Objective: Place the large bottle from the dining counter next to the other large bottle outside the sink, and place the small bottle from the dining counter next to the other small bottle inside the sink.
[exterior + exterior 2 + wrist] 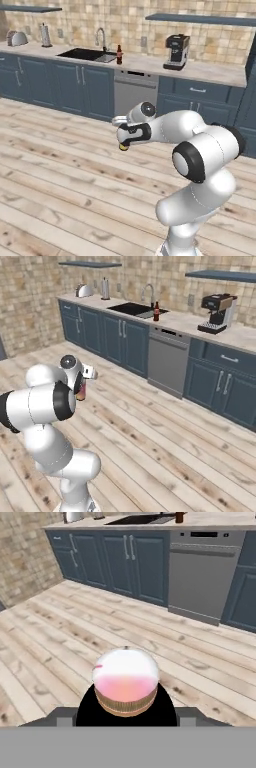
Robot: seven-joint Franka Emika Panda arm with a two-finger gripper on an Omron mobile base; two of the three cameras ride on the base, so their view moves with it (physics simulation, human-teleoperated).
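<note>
My gripper (pixel 123 142) is shut on the large bottle (pixel 122 147), held out over the wooden floor at mid height. In the right base view the gripper (pixel 81 387) sits by the arm's wrist, with the bottle's pink body (pixel 81 392) showing below it. The hand view looks along the bottle (pixel 126 684), a white and pink rounded end with a tan band, between the dark jaws of the gripper (pixel 126 711). Far ahead, the black sink (pixel 86 54) (pixel 129 307) lies in the wall counter. A dark red-capped bottle (pixel 119 55) (pixel 156 311) stands just right of it, outside the basin.
Blue cabinets (pixel 82 87) and a steel dishwasher (pixel 135 94) (pixel 167 360) front the wall counter. A coffee machine (pixel 176 51) (pixel 217 312) stands to the right, a toaster (pixel 17 38) (pixel 84 290) to the left. Open wooden floor (pixel 60 627) stretches between me and the counter.
</note>
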